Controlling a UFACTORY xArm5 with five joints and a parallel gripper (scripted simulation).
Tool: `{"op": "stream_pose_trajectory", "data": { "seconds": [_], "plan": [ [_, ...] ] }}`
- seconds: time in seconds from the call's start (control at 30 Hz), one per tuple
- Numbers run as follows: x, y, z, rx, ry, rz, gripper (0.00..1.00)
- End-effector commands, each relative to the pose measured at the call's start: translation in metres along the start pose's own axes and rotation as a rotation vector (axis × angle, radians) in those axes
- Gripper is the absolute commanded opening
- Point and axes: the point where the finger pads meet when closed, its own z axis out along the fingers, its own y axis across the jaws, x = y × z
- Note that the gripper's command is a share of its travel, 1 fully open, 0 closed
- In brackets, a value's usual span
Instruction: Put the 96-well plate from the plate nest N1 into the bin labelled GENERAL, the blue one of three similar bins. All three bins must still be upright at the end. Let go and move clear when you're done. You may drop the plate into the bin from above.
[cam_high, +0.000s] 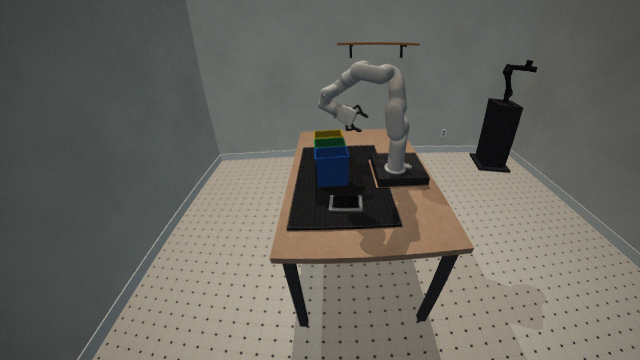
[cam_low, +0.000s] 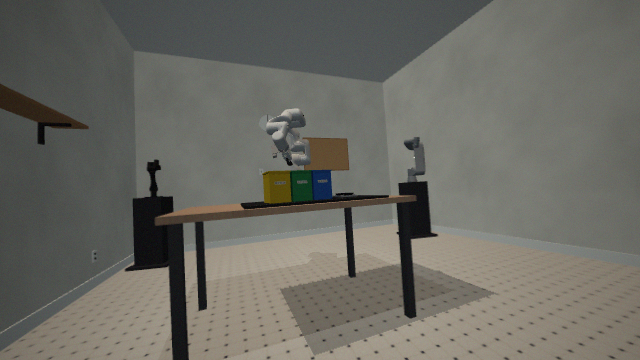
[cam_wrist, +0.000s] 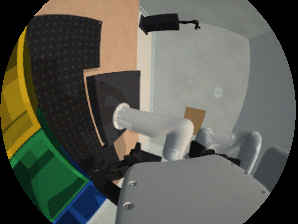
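Three bins stand touching in a row: yellow bin (cam_high: 328, 134), green bin (cam_high: 329, 142), blue bin (cam_high: 331, 166). Plate nest (cam_high: 345, 202) lies uncovered from above, just beside the blue one.

Three bins (cam_high: 331, 165) (one blue), one plate (cam_high: 345, 202).

Three bins (cam_high: 331, 159) in a row on the mat (cam_high: 310, 210), plate nest (cam_high: 345, 202) before them.

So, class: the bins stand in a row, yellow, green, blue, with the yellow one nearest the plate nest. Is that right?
Not quite. The blue bin is nearest the nest; the yellow bin is farthest, with the green bin between. The top view shows it.
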Motion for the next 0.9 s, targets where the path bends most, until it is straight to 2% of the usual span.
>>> {"op": "stream_pose_trajectory", "data": {
  "seconds": [0.0,0.2,0.3,0.53,0.8,0.87],
  "plan": [
    [-0.003,-0.013,-0.007,0.103,0.051,-0.130,1.00],
    [-0.006,-0.029,-0.017,0.206,0.121,-0.277,1.00],
    [-0.007,-0.029,-0.017,0.216,0.129,-0.293,1.00],
    [-0.014,-0.046,-0.033,0.327,0.231,-0.471,1.00],
    [-0.022,-0.061,-0.053,0.425,0.351,-0.647,1.00],
    [-0.022,-0.061,-0.053,0.425,0.351,-0.647,1.00]
  ]
}}
